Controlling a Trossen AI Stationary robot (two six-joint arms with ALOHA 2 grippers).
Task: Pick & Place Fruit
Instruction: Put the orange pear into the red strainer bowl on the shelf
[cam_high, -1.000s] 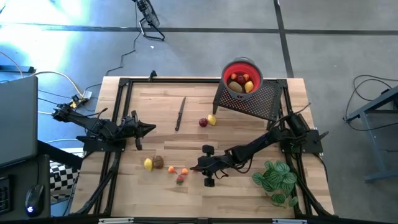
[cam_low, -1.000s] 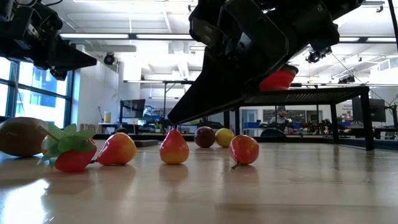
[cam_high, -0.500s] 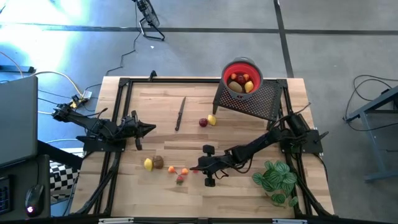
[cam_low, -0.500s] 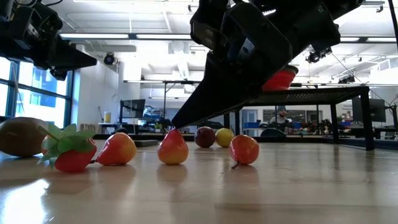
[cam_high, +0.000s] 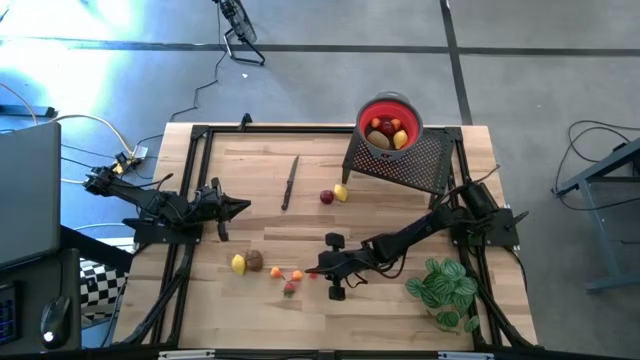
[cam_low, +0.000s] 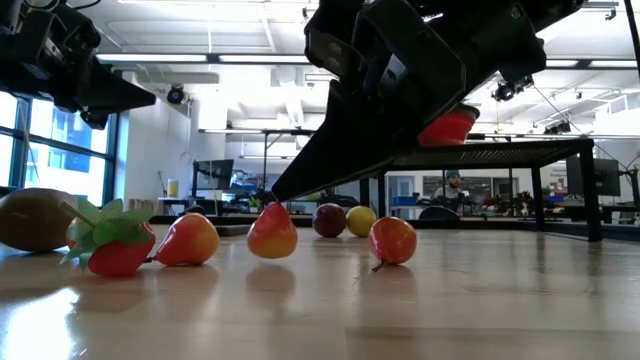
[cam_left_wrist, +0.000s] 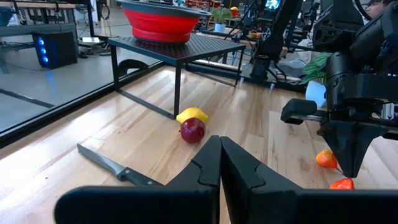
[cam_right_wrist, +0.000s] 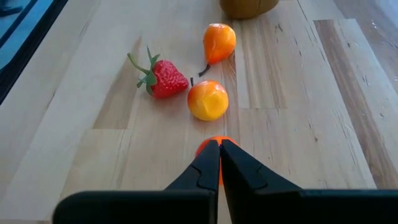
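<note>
Lifted now — right gripper (cam_low: 272, 197) pinches small orange fruit (cam_low: 272, 232); left gripper (cam_high: 243, 207) closed.

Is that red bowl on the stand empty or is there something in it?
Not empty. From above, the red bowl on the black mesh stand holds several pieces of fruit.

We see the right gripper (cam_low: 274, 193) come down from above, its closed tip pinching the top of an orange pear (cam_low: 272, 232) that hangs tilted just off the wooden table (cam_low: 400, 310). Left of it lie a second pear (cam_low: 188, 240), a strawberry (cam_low: 115, 245) and a kiwi (cam_low: 30, 218). To the right sits a peach (cam_low: 392, 240); behind, a dark red apple (cam_low: 329, 220) and a lemon (cam_low: 361, 220).
</note>
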